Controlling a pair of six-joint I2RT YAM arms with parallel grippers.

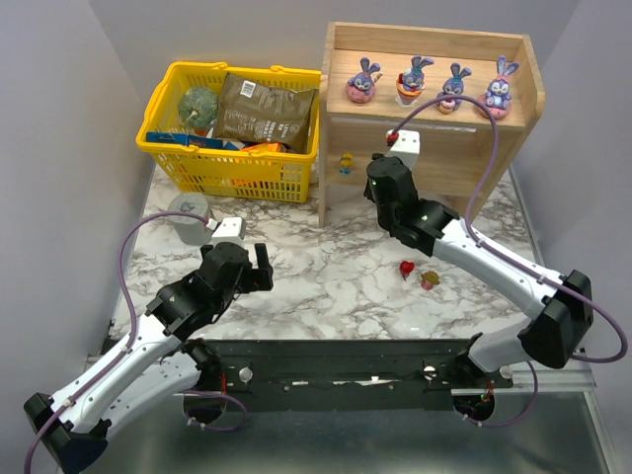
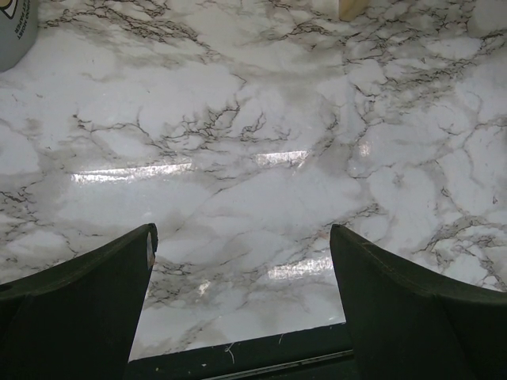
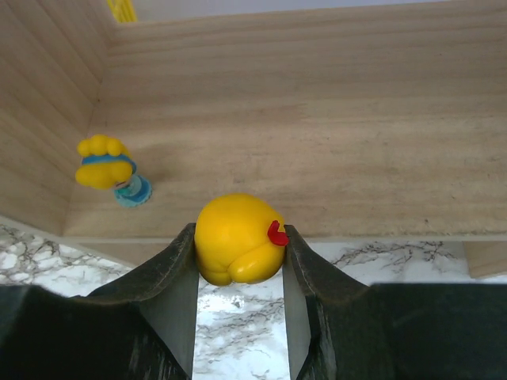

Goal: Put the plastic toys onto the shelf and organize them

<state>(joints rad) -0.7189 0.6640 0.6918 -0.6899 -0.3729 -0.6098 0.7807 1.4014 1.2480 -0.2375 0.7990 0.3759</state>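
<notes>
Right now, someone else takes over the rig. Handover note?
Grippers: left gripper open, empty, over the bare marble table. The right gripper is shut on the yellow toy at the front edge of the lower tier of the shelf, not yet released.
Done: four bunnies in a row on the top tier; yellow-and-blue toy at the lower tier's left end.
Left: set the yellow toy down, then fetch the red toy and tan-pink toy from the table beside the right arm.
</notes>
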